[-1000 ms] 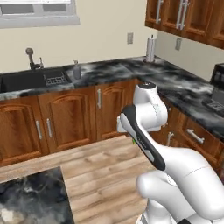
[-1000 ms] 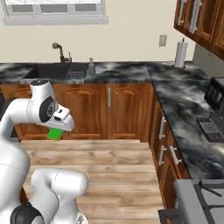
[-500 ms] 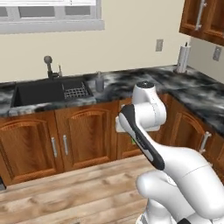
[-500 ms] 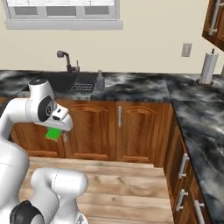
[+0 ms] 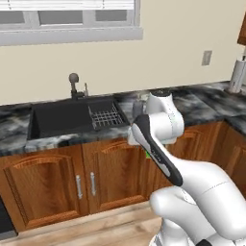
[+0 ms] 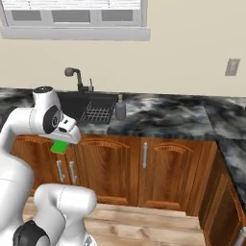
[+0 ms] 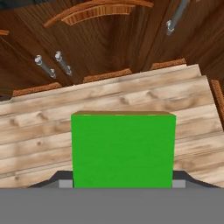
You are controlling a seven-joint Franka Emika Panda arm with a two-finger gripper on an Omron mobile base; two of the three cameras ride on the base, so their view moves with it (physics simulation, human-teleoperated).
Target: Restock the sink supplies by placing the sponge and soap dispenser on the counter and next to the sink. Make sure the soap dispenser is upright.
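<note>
The sponge (image 7: 123, 149) is grasped in the closed gripper (image 6: 62, 144) before the cabinets (image 6: 144, 166); the soap dispenser (image 6: 120, 108) is seen upright beside the sink (image 6: 84, 104).

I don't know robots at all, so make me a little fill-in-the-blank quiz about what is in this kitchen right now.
1. The block held in the gripper is bright ____.
2. The grey soap dispenser stands on the counter right beside the ____.
3. The sponge hangs above a floor made of ____.
4. On the wall above the sink there is a ____.

Missing words: green; sink; wood; window
</note>
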